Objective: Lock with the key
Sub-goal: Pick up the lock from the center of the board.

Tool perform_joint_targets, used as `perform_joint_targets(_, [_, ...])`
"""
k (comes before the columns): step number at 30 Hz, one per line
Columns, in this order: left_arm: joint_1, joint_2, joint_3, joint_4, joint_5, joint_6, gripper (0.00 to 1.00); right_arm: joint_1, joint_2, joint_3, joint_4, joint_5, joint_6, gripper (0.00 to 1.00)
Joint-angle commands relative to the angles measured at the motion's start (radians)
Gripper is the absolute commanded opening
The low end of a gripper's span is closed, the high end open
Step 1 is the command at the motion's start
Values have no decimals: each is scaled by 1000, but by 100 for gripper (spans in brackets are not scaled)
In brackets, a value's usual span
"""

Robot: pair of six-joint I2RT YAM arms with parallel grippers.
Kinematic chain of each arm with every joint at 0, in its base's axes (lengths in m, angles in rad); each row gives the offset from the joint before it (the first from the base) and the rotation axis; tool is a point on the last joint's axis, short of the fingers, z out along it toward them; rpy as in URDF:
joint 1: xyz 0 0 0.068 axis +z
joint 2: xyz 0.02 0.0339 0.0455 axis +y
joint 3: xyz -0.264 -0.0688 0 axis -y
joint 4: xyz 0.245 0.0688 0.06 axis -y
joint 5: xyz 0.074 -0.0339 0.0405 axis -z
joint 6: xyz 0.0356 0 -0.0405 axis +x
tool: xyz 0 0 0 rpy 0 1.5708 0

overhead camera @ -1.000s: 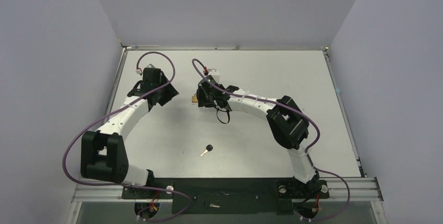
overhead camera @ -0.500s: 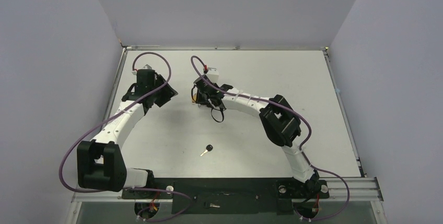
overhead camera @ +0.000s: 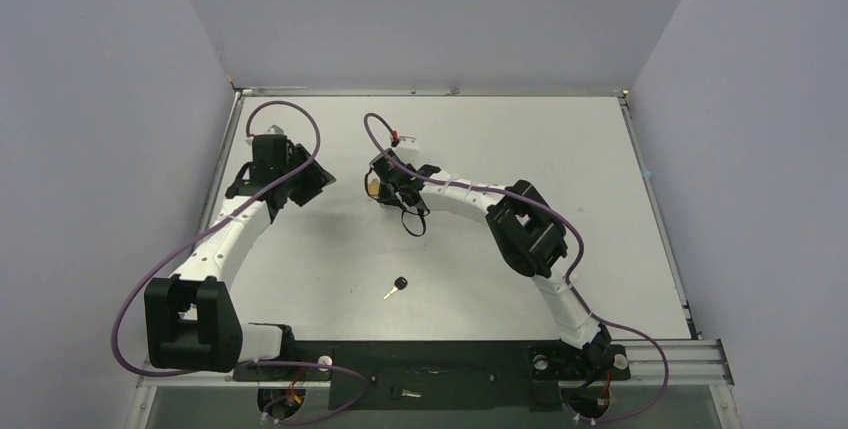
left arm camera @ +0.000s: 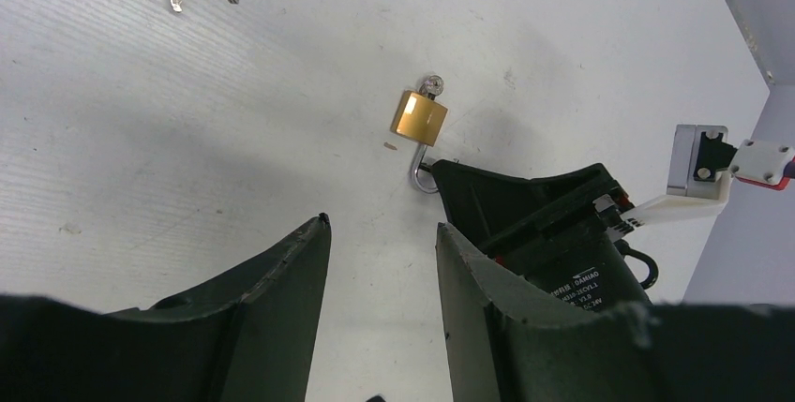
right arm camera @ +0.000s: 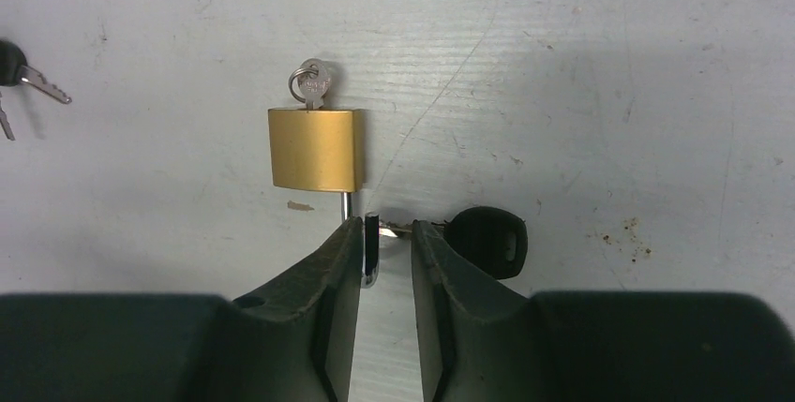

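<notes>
White table [overhead camera: 620, 209] between plain lavender walls [overhead camera: 100, 99]

A brass padlock [right arm camera: 316, 149] lies flat on the bench [right arm camera: 609, 93]. A small silver key [right arm camera: 310, 81] on a ring sits in its keyhole, and its steel shackle [right arm camera: 347, 207] is drawn out of the body, unlatched. A black-headed key [right arm camera: 487, 241] lies just beside the shackle's free end, and a second black-headed key [overhead camera: 398, 286] lies well apart, toward the bench's near edge.
</notes>
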Motion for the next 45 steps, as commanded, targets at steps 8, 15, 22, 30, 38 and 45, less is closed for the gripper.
perform_joint_targets(8, [29,-33,-21,80,66,15,44,-5,0,53,33,-19,-15,0])
perform_joint_targets(15, [23,-54,-59,202,197,37,43,-2,-208,18,-52,-18,-249,0])
perform_joint_targets(22, [-33,-91,-51,425,510,119,43,8,-583,-174,-230,-59,-480,0])
perform_joint_targets(30, [-162,-193,7,691,852,117,43,73,-1006,-303,-431,-228,-603,0])
perform_joint_targets(38, [-308,-291,121,624,1062,181,43,268,-1172,-290,-530,-343,-573,0])
perform_joint_targets(45, [-493,-301,154,529,1127,224,46,356,-1184,-209,-552,-449,-549,0])
